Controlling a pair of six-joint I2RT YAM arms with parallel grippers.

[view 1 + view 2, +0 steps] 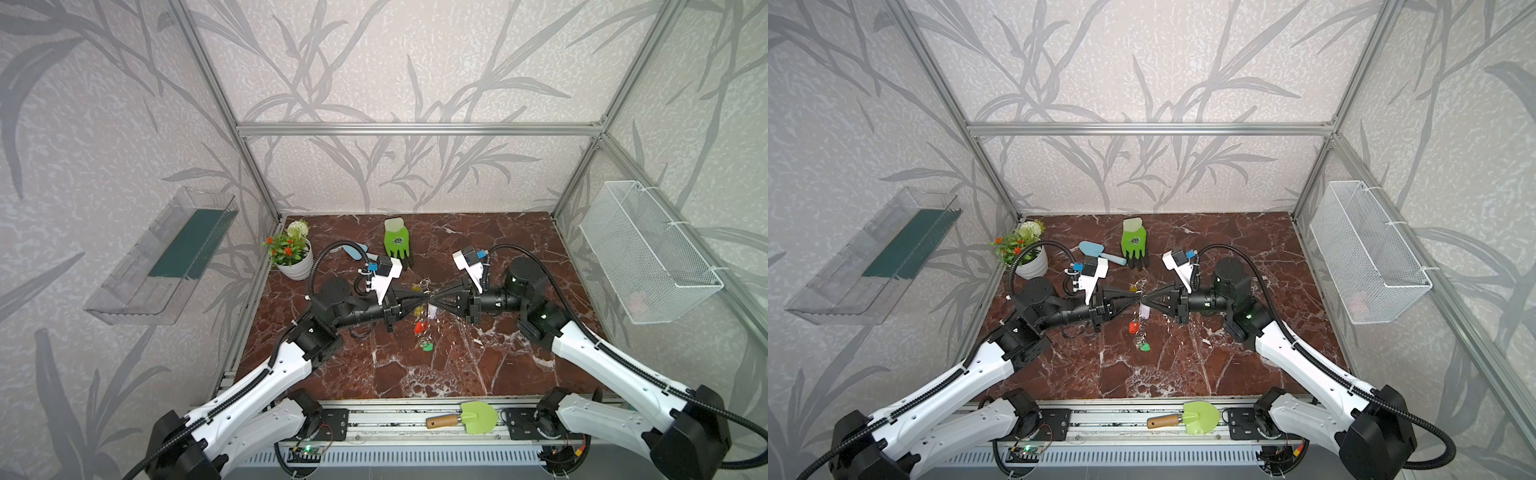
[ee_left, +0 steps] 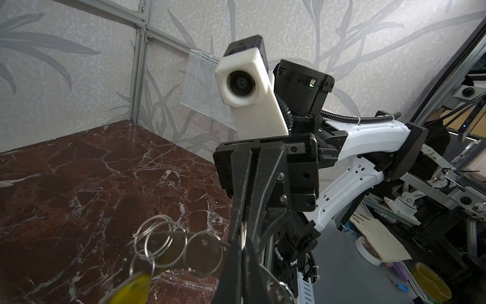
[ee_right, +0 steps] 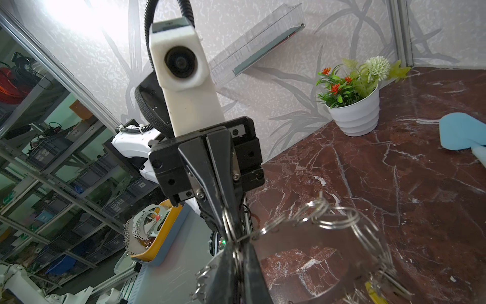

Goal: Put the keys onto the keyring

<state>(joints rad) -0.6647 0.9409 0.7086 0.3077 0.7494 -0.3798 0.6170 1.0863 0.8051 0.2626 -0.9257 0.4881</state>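
Mid-threading, I reckon. The large flat grey metal keyring (image 3: 302,238) is up over the middle of the red marble tabletop (image 1: 478,365), with coloured plastic key tags (image 1: 419,327) trailing toward 6 o'clock. The left end effector (image 1: 424,296) is clamped tight on its rim. The right end effector (image 1: 434,297), nose to nose from 3 o'clock, looks pinched closed on a small silver wire ring (image 3: 259,231). Next I'd want a slow twist, no yanking.

Yellow key tag (image 2: 132,288) blurred, cut by frame edge; blue trowel (image 3: 461,130) cut off; keyring (image 3: 302,237) blurred close-up.
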